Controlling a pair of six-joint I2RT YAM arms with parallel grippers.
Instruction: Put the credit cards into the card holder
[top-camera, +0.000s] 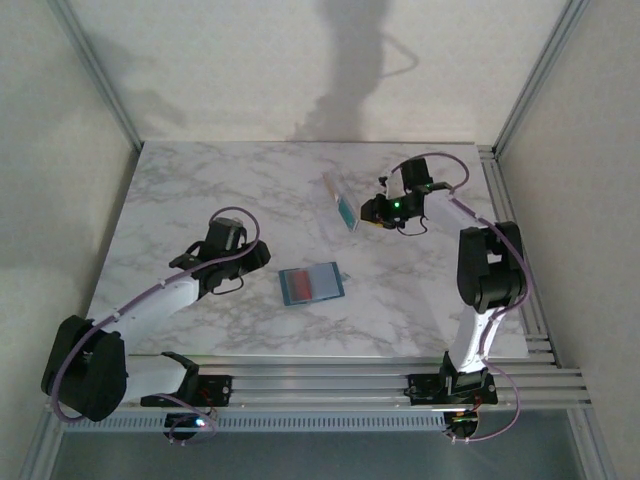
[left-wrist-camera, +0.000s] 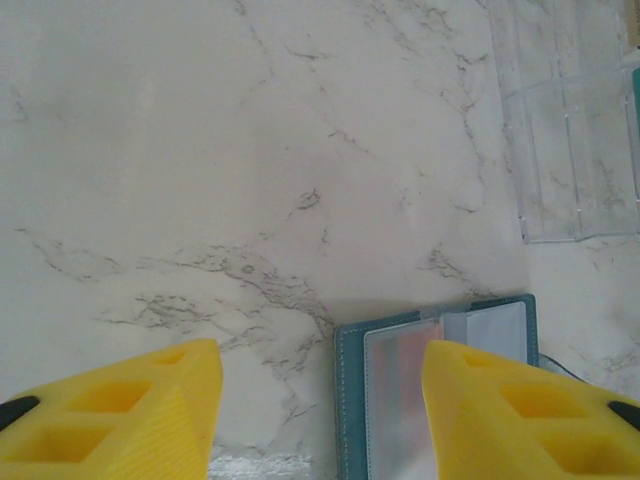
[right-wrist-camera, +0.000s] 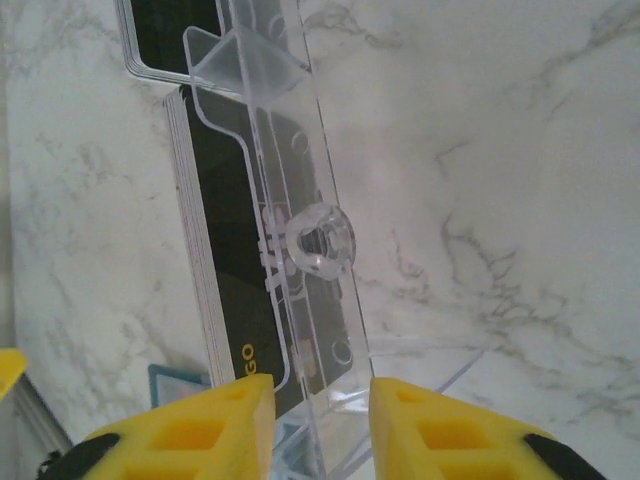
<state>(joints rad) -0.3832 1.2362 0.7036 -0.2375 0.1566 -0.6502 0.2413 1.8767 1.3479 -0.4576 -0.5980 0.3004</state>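
Right gripper (right-wrist-camera: 322, 400) hovers by clear moulded-plastic card holder (right-wrist-camera: 310, 180); glossy black credit cards (right-wrist-camera: 225, 260) stacked behind. Left gripper (left-wrist-camera: 320, 400) spread, empty, over veined marble table (left-wrist-camera: 250, 150).

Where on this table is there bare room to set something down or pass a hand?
Bare: the far-left table, left of the card holder and beyond the left pincer; the near-right marble between the teal wallet and the right arm. Crowded: around the card holder, which the right pincer hovers beside.

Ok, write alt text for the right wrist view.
The right gripper hovers near the edge of the clear card holder, yellow fingers apart. A stack of black cards rests against the holder's left side, over a white marbled table.
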